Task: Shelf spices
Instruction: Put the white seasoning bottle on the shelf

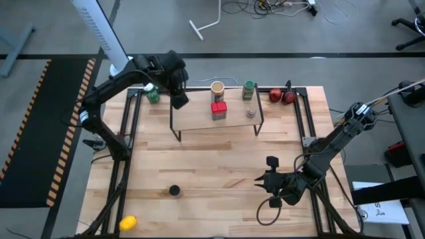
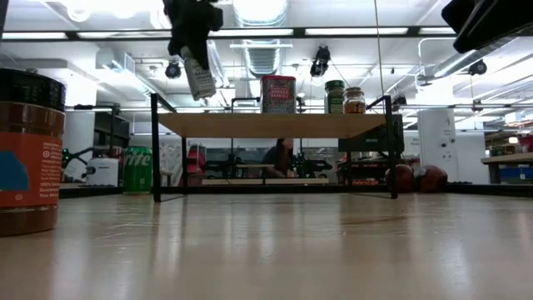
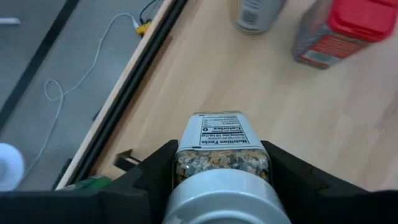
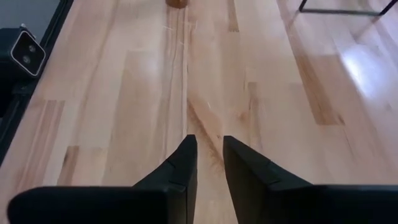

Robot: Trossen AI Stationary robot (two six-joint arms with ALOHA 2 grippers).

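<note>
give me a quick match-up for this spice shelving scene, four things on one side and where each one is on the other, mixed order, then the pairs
Things:
1. white-capped jar
2. red square tin
3. dark-capped brown jar
4. green can

Places:
A. on the table's front part, off the shelf
B. on the shelf top
C. held by the left gripper above the shelf's left end
D. on the table beside the shelf's left end

Pairs: 1-C, 2-B, 3-A, 4-D

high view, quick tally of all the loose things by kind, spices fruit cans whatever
Spice containers: 6 (white-capped jar in the left gripper, tan tub, red tin, green-capped jar, grey-capped jar, dark-capped jar)
Red fruits: 2
Green can: 1
Yellow object: 1
Total: 10
</note>
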